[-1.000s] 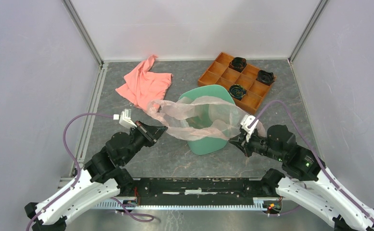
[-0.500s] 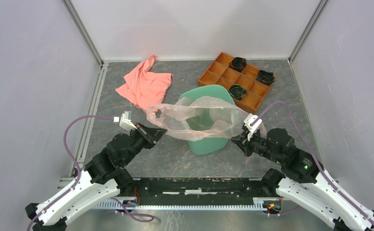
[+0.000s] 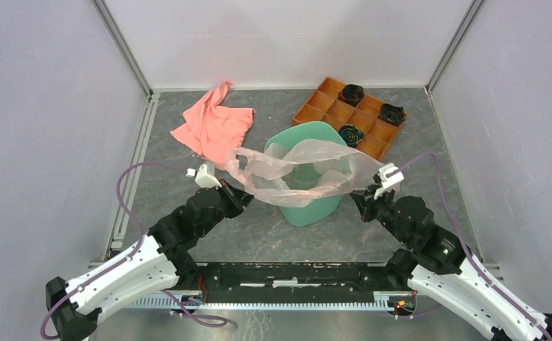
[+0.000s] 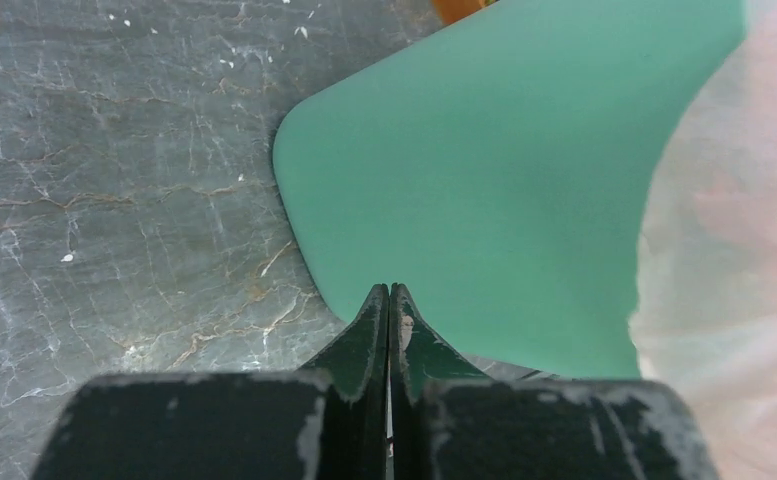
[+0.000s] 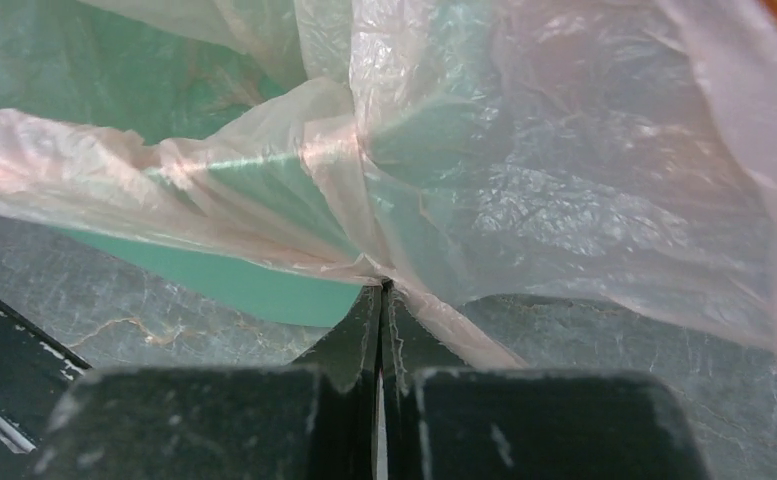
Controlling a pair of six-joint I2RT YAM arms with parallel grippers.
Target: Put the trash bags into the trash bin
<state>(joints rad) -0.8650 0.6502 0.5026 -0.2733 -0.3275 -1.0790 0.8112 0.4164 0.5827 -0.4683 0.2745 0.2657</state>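
The mint-green trash bin [image 3: 305, 214] stands mid-table. The pale pink translucent trash bag [image 3: 308, 153] is stretched across its opening, with one end hanging past the bin's left rim. My right gripper [image 3: 359, 201] is at the bin's right side and is shut on the bag's edge; the right wrist view shows the film [image 5: 564, 150] pinched at its tips [image 5: 381, 288], with the bin [image 5: 264, 290] behind. My left gripper [image 3: 245, 194] is at the bin's near-left side. In the left wrist view it [image 4: 390, 290] is shut with no film between the jaws, facing the bin wall [image 4: 484, 170]. The bag [image 4: 734, 220] shows only at that view's right edge.
A salmon-pink cloth [image 3: 212, 124] lies crumpled at the back left. An orange compartment tray [image 3: 308, 114] holding three black round parts [image 3: 351, 93] sits at the back right, just behind the bin. White walls with metal posts close in the table on three sides.
The right gripper has moved right and away from me with the bag, pulling it wider over the bin. The left arm has mainly moved down.
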